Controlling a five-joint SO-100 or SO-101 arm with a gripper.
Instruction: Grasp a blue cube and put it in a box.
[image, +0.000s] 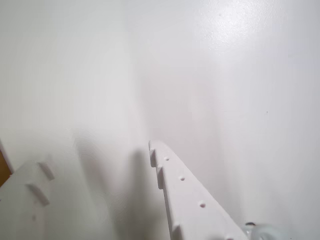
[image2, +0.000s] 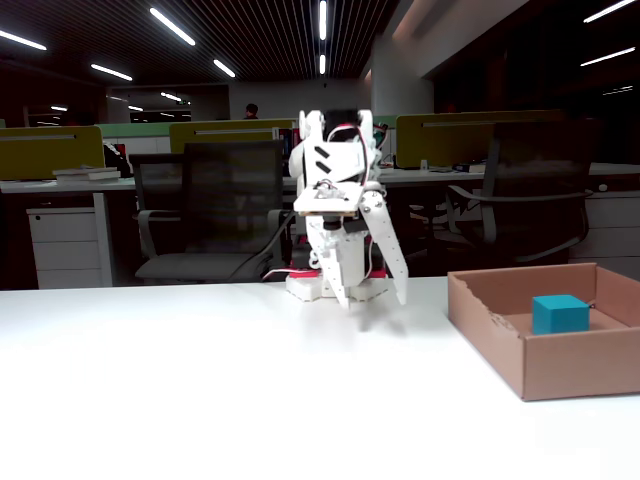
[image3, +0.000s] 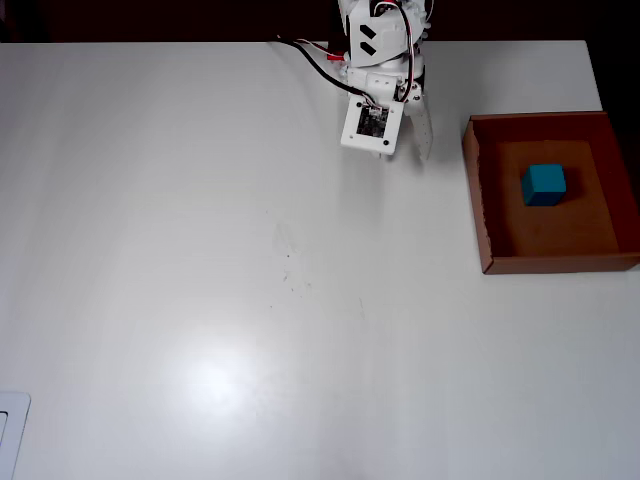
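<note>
Wrist view: just glossy white table (image: 225, 75) and two white plastic fingers (image: 185, 195) with small holes and notched edges; they're spread apart with nothing between them.

Fixed view: the white arm (image2: 340, 190) sits folded up at the far side of the table, gripper (image2: 370, 298) pointing down, tips just above the surface. On the right is the brown cardboard box (image2: 570, 365), low walls and ragged torn edges. The blue cube (image2: 560, 313) is inside it, matte, flat on the floor.

Overhead view: cube (image3: 544, 184) sits in the box's (image3: 482, 200) far half, sides nearly square with the walls. It's a cube, so no real long axis. The gripper (image3: 405, 150) is left of the box, well apart.
</note>
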